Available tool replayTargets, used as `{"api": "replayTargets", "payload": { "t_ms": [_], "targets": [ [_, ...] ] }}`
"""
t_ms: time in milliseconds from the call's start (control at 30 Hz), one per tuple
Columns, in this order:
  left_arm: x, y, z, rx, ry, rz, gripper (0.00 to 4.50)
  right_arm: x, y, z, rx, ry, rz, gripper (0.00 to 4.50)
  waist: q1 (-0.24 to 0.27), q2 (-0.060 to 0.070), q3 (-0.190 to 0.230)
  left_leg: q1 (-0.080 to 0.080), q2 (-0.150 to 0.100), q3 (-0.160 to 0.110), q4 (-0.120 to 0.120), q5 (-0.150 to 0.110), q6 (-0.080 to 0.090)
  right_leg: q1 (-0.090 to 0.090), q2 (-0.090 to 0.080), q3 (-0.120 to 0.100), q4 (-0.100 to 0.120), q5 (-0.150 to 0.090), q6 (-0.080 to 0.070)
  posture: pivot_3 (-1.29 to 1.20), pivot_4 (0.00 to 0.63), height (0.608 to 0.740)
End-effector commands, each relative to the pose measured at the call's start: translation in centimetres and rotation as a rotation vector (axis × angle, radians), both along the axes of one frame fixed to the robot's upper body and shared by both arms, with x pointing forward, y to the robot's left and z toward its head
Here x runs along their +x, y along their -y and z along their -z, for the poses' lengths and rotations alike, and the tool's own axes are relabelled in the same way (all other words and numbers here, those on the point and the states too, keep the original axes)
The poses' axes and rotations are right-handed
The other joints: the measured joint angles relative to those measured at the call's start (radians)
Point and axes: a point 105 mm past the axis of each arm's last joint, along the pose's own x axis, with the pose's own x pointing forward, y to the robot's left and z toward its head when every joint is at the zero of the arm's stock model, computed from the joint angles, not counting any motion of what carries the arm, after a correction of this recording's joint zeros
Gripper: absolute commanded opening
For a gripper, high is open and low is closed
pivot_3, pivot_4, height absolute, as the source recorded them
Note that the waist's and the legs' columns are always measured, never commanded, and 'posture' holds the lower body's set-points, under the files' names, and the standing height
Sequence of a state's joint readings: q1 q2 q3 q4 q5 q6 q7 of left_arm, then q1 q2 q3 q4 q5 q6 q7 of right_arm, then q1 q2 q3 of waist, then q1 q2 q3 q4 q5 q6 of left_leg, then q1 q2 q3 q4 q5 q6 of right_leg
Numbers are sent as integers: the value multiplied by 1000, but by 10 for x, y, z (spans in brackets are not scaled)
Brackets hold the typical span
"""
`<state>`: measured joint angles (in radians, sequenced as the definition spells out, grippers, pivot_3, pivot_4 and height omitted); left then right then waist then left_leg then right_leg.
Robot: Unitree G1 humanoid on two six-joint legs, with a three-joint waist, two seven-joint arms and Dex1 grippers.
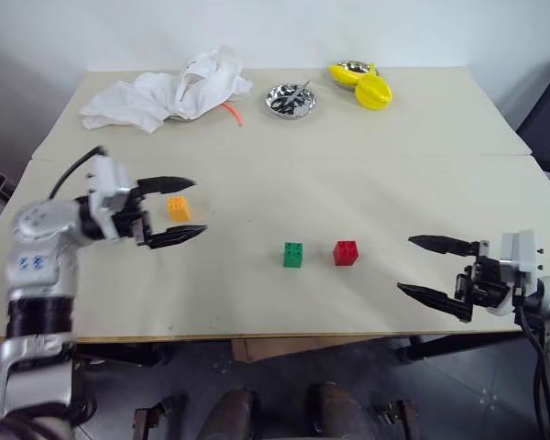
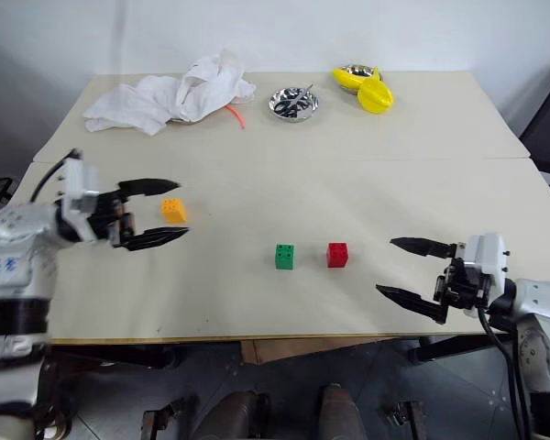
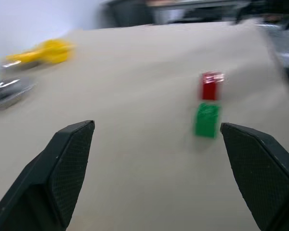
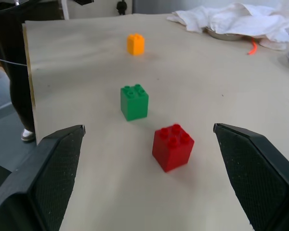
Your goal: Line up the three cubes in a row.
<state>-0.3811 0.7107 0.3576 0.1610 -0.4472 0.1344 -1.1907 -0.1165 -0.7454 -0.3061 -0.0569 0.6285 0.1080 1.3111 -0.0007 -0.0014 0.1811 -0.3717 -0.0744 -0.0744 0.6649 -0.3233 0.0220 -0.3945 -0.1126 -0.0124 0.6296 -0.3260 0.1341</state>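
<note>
Your left end effector (image 1: 191, 209) stands wide open with nothing in it, its two black fingers well above the level of the small orange studded plastic cube (image 1: 179, 208), which sits on the table (image 1: 348, 174) without visibly touching either. That looks like a release or a fresh approach; you cannot tell which from here.

Your right end effector (image 1: 411, 265) is also spread fully and empty, and the red studded plastic cube (image 1: 346, 253) lies near its fingertips, with the green studded plastic cube (image 1: 293, 255) just beyond it. Those two already form a neat pair. The orange one sits well apart, farther back than their line, so your row is unfinished.

Far beyond both end effectors a shiny metal dish (image 1: 291, 100) holds some small metal item, too small to name. A second metal bowl (image 1: 353, 70) lies under a yellow plastic piece.
</note>
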Motion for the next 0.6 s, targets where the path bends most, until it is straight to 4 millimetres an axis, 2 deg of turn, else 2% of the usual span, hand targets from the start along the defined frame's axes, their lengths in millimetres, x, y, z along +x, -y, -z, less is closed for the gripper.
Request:
{"api": "replayTargets", "payload": {
  "t_ms": [33, 133, 200, 333, 467, 533, 600],
  "targets": [
    [-25, -43, 2, -74, 53, -274, 4452, 5, -4, -6, 14, 36, -25, 4500, 0, 0, 0, 0, 0, 0, 0, 0, 0, 0, 0, 0, 0, 0, 0, 0, 150, 740],
    [-60, -83, 30, -140, 5, -531, 4452, 11, -7, -8, -1, 64, -56, 4500, 0, 0, 0, 0, 0, 0, -1, 0, 0, 0, 0, 1, -2, 0, 0, 0, 150, 740],
    [-81, -100, 47, -144, -20, -660, 4452, 14, -7, -10, -2, 78, -66, 4500, 1, 0, 0, 0, 0, 0, 0, -1, 0, 1, 0, 0, -2, 0, 0, 0, 150, 740],
    [-105, -122, 66, -198, -50, -813, 4452, 19, -6, -15, -1, 111, -69, 4500, 28, -1, 0, 1, 0, 0, 1, -1, 0, 2, -1, 0, -3, 0, -1, 0, 150, 740],
    [-112, -103, 77, -209, -69, -803, 4452, 19, -5, -14, -7, 102, -89, 4500, 30, -2, -1, 1, -1, 0, 1, -1, 1, 3, -2, 0, -4, 0, -1, 0, 150, 740],
    [-109, -89, 77, -218, -77, -765, 4452, 18, -4, -14, -8, 101, -92, 4500, 28, -2, -1, 1, -1, 0, 1, -2, 1, 3, -2, 0, -4, 0, -1, 0, 150, 740],
    [-96, -73, 74, -237, -93, -731, 4452, 18, -3, -14, -8, 100, -93, 4500, 27, -2, -1, 1, 0, 0, 1, -2, 1, 3, -2, 0, -3, 0, -1, 0, 150, 740]
  ]
}}
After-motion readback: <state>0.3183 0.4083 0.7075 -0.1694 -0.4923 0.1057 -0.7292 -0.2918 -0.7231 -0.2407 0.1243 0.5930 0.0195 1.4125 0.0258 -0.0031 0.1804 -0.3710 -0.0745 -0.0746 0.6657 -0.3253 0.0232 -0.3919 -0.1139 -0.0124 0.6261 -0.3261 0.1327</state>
